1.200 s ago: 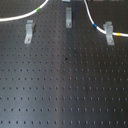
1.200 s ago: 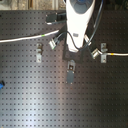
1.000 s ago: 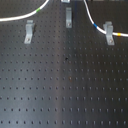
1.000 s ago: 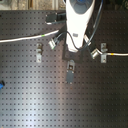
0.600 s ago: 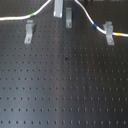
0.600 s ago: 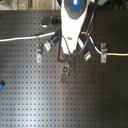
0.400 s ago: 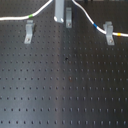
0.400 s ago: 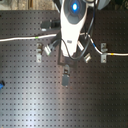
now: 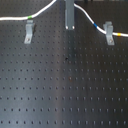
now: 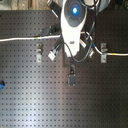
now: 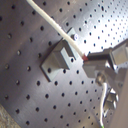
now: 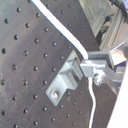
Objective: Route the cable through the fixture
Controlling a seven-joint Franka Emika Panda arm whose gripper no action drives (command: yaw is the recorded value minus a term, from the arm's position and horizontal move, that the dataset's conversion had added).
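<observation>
The white cable [image 9: 45, 10] runs past the left fixture [image 9: 29, 33] by its green band. It rises out of the first exterior view's top and comes down past a blue band to the right fixture [image 9: 108, 33]. The middle fixture [image 9: 70, 21] stands between the two. In both wrist views my gripper [image 11: 89, 59] [image 12: 89, 66] is shut on the cable right beside the middle fixture [image 11: 59, 60] [image 12: 65, 80]. The cable [image 11: 55, 25] [image 12: 60, 30] is not yet in that fixture. In the second exterior view the arm [image 10: 75, 25] hides the gripper.
The black perforated board [image 9: 65, 90] carries all three fixtures. In the second exterior view they show on the left [image 10: 39, 50], in the middle [image 10: 71, 77] and on the right [image 10: 103, 52]. A small blue thing [image 10: 1, 84] lies at the second exterior view's left edge.
The arm has shifted and turned a little over the board. The raised part of the cable has come closer in towards the middle fixture. The grip on the cable is unchanged.
</observation>
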